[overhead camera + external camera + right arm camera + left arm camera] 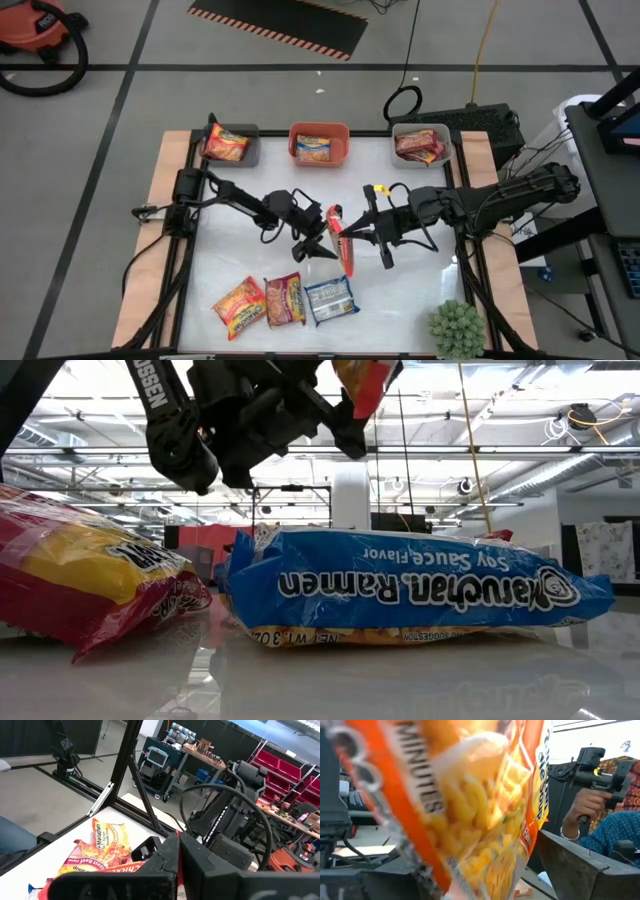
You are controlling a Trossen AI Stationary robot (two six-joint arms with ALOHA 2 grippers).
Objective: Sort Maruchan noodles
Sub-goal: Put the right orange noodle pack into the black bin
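High view looks straight down; low view sits at tabletop level (both share the blue packet (410, 595)).

In the left wrist view an orange packet (470, 810) fills most of the frame, blurred and cut off at the top and bottom, but the left tool's fingers still show at the lower corners. In the low view the same packet (365, 380) is cropped by the top edge, and the red-and-yellow packet (90, 595) runs off the left edge. In the right wrist view the right tool (170, 862) hides most of the held packet, showing only a red sliver. The print on the packets in the three bins (319, 143) along the surface's far edge is too small to read. The plant (457, 330) at the near right corner is cut off by the bottom edge.
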